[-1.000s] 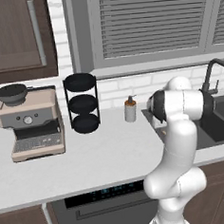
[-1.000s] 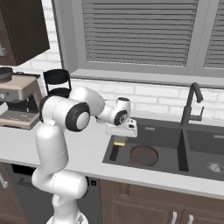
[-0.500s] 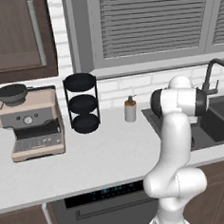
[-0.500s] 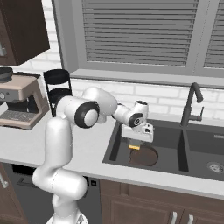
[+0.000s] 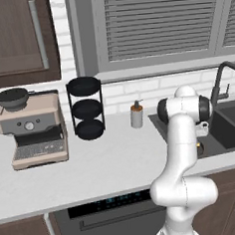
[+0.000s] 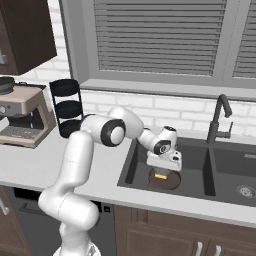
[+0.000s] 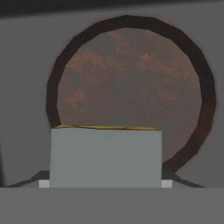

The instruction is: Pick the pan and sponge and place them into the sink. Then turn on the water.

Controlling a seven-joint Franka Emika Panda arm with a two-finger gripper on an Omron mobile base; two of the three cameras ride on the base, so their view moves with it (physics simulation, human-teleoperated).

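The gripper [image 6: 161, 173] has moved a little right and down over the sink [image 6: 131, 162] since a second ago, and now hangs low in the left basin, straight above the pan [image 6: 165, 181]. Its jaws are closed on the sponge [image 6: 160, 175], whose yellow layer peeks out beneath the hand; half a second ago it was higher and further toward 9 o'clock.

In the hand view the sponge [image 7: 105, 156] shows as a grey-green block at 6 o'clock with a thin yellow line along its top edge, and the pan [image 7: 131, 83] lies flat on the basin floor behind it, a dark ring around a mottled brown face. Whether sponge and pan touch cannot be told.

The faucet [image 6: 218, 120] stands at 2 o'clock from the gripper, well apart. In the left base view the arm's elbow has barely moved.
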